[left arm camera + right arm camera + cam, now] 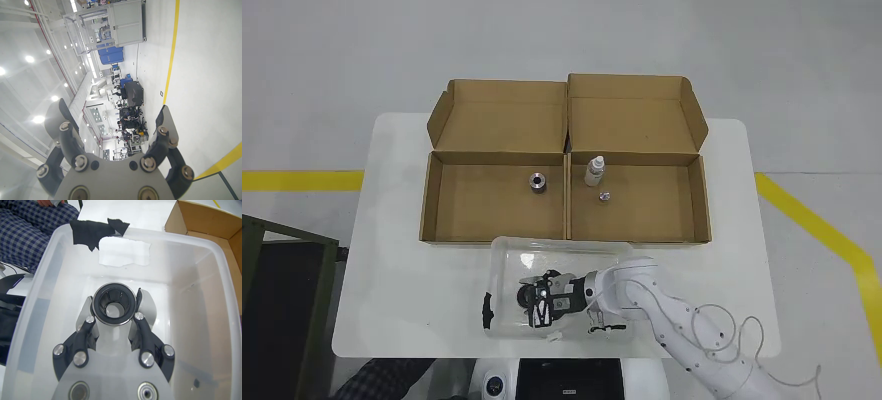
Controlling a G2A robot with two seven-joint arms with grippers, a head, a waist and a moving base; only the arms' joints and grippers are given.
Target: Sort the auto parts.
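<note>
Inside the clear plastic bin [211,262], my right gripper [114,306] is shut on a black cylindrical bearing [114,308] with a metal rim, its bore facing the camera. From above, the same gripper [538,302] and bearing [528,296] sit in the bin [504,250] at the table's front. A similar metal bearing [537,181] lies in the left cardboard box [428,200]. A small white bottle [594,171] and a small metal part [606,196] lie in the right cardboard box [699,200]. My left gripper [113,111] is open, pointing off into the room with nothing between its fingers.
Both cardboard boxes stand side by side behind the bin with their lids folded back. Black tape [94,234] and a white label [124,254] are stuck on the bin's wall. A person's checked trouser leg is near the table's front-left edge.
</note>
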